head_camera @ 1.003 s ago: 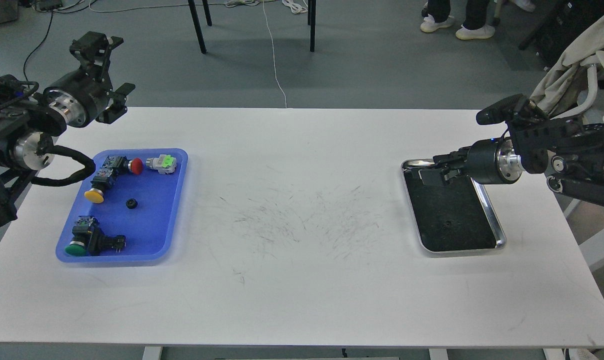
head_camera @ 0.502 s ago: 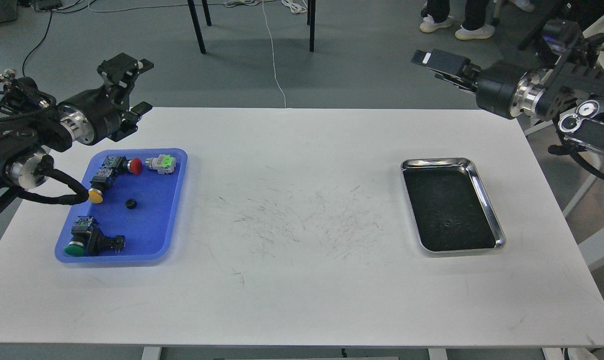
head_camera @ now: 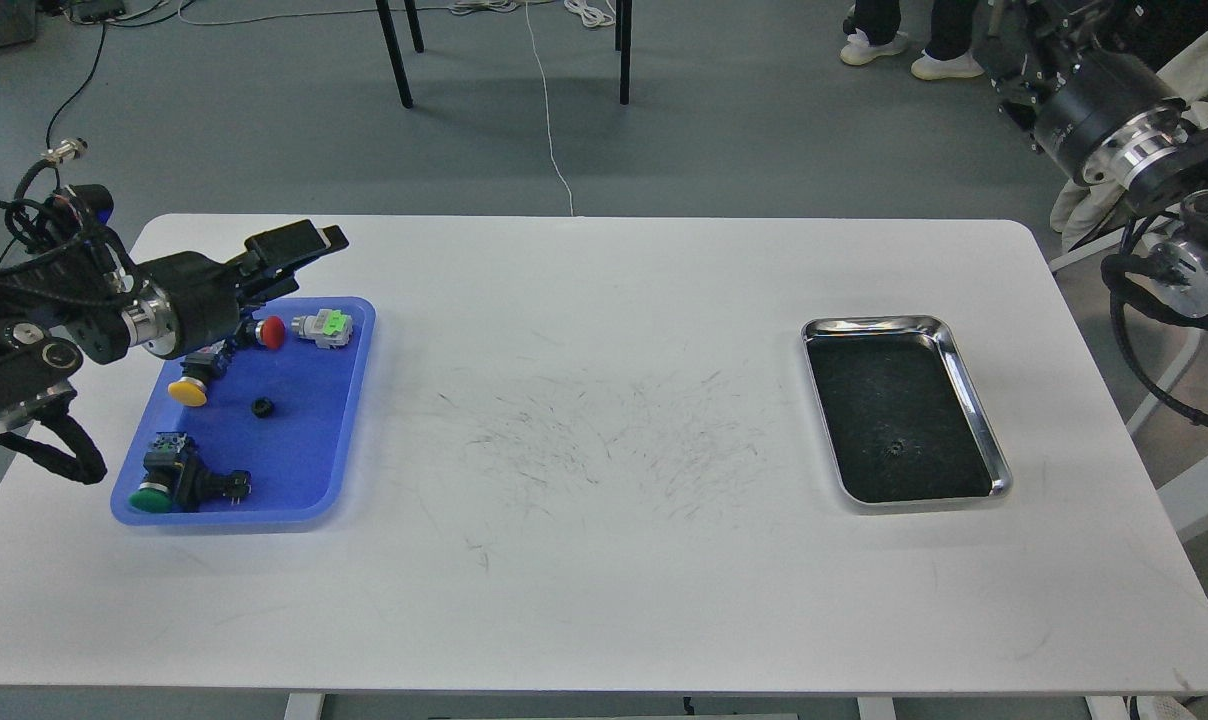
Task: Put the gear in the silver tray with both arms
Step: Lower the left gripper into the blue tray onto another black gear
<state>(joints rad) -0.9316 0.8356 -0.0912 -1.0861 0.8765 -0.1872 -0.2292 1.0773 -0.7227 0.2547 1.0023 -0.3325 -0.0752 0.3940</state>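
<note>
- Black and low, the left arm (head_camera: 84, 320) reached in from the left edge, and the left gripper (head_camera: 299, 245) hung over the far rim of the blue tray (head_camera: 304, 450), just above the red push-button (head_camera: 272, 332); it was seen edge-on, so I could not tell whether the fingers were apart or together; nothing showed between them
- Blue plastic held the parts supply: a yellow push-button (head_camera: 188, 392), a green-labelled switch block (head_camera: 324, 327), a green push-button (head_camera: 154, 495) near the front; everything lay loose inside the rim, so nothing could roll off
- Small, black and round, the gear (head_camera: 261, 407) sat alone on bare floor in the middle of that tray, apart from its neighbours; my read was that this clear space left room for fingers to come down on either side; the gripper was near but not over it
- White and scuffed, the table (head_camera: 604, 560) lay between the trays; they sat well apart, which I judged was why both arms were needed, one to pick and one to deliver
- Shiny and set to the right, the silver tray (head_camera: 869, 325) had a tiny dark speck on its floor; too small to name
- Raised at the top right corner, the right arm (head_camera: 1114, 110) was well clear of the table; its gripper end was dark and cut by the edge, state unreadable
</note>
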